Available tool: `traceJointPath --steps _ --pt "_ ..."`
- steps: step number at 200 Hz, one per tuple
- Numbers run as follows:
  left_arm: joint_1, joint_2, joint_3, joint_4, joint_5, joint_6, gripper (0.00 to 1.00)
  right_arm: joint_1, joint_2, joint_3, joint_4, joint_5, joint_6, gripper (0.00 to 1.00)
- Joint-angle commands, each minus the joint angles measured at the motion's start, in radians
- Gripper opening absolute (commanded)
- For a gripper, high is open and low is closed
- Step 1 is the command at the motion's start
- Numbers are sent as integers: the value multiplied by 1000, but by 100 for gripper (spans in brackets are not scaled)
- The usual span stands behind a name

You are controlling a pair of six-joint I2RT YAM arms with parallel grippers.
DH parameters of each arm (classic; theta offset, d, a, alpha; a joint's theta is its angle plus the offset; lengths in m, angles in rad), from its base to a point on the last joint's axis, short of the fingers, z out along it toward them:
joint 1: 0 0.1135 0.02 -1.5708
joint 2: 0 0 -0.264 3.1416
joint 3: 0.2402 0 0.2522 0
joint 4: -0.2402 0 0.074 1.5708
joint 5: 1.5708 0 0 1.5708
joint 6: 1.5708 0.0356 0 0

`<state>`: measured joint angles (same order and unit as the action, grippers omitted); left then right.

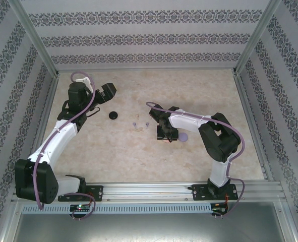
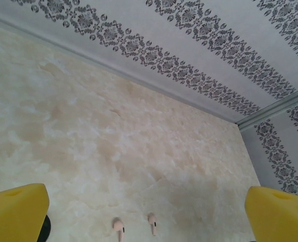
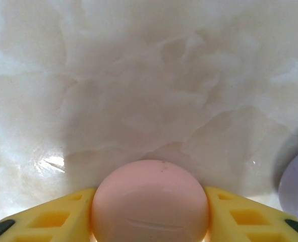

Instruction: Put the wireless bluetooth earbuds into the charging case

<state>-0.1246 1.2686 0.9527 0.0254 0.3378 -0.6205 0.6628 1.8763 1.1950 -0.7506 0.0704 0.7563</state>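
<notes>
Two pale pink earbuds (image 2: 118, 227) (image 2: 152, 223) lie apart on the marbled table, seen as small specks in the top view (image 1: 135, 123) (image 1: 146, 124). My left gripper (image 2: 146, 194) hovers open and empty behind them, near the back left (image 1: 106, 91). A round pink charging case (image 3: 150, 201), lid closed, sits on the table between the yellow fingers (image 3: 48, 217) of my right gripper (image 1: 165, 134). Both fingers press against its sides. The case is hidden under that gripper in the top view.
A black disc (image 1: 112, 115) lies left of the earbuds, its edge showing by my left finger (image 2: 45, 228). A purple disc (image 1: 183, 136) rests just right of my right gripper (image 3: 297, 184). Patterned walls enclose the table on three sides.
</notes>
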Motion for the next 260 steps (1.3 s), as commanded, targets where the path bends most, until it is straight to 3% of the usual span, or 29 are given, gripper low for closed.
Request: traceJointPath --steps 1,31,96,165,260 --pt "-1 -9 -8 82 48 -37 100 -21 18 -36 25 40 0 39" --pt "-1 -4 -37 157 124 4 99 -17 -58 -42 53 18 -7 30" --pt "-56 50 -121 359 328 69 99 -47 -239 50 114 -59 65 30" --pt "-189 96 -255 615 288 97 100 -130 -319 157 233 -147 286 30" --pt "-309 307 -226 904 262 37 97 -101 -317 185 400 -181 552 29"
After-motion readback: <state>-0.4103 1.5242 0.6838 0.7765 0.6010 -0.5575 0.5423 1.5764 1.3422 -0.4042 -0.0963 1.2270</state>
